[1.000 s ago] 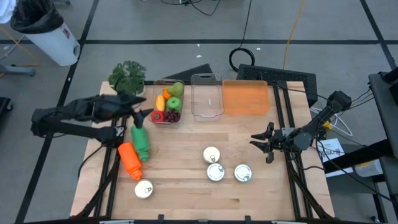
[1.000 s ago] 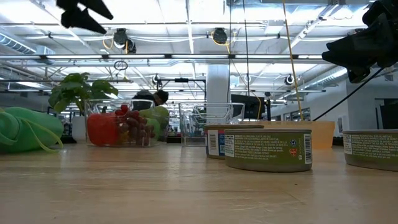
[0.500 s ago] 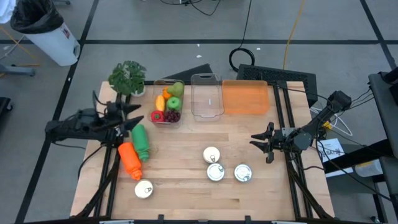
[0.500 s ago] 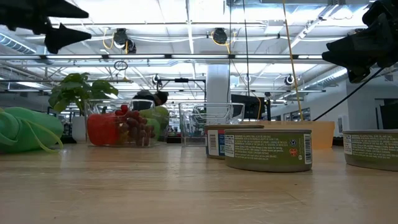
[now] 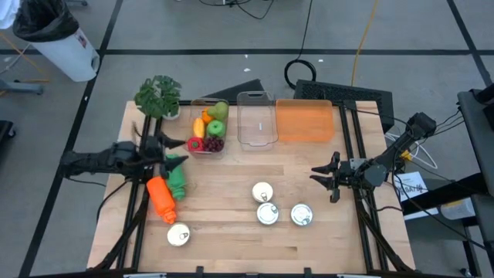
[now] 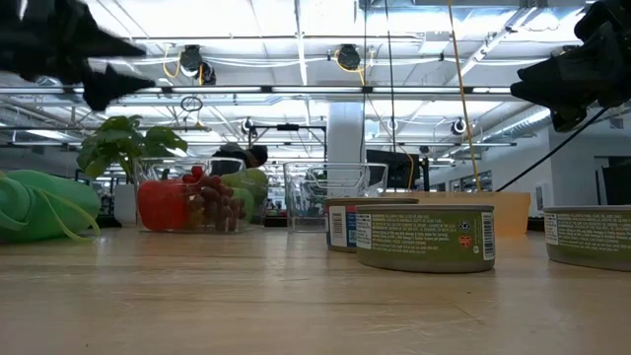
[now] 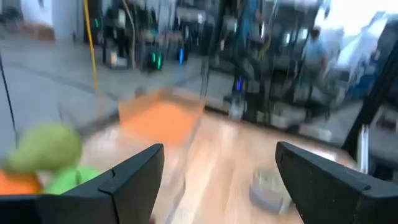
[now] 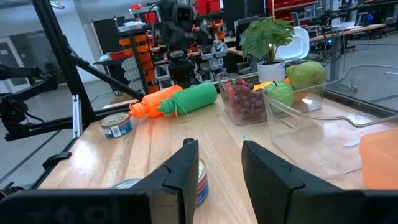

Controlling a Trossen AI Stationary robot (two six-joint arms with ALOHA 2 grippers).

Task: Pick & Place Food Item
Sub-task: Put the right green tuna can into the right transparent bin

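The left gripper (image 5: 171, 150) hung with its fingers apart and empty just beside the fruit container (image 5: 207, 129), over the green bottle (image 5: 176, 178). The fruit, among them a green pear (image 5: 221, 110) and red grapes (image 5: 210, 144), sat in that container; the clear empty container (image 5: 256, 120) next to it held nothing. The right gripper (image 5: 322, 175) waited well away from the fruit container, fingers a little apart, gripping nothing. By this showing, no food was picked yet; grasp and placing remained.
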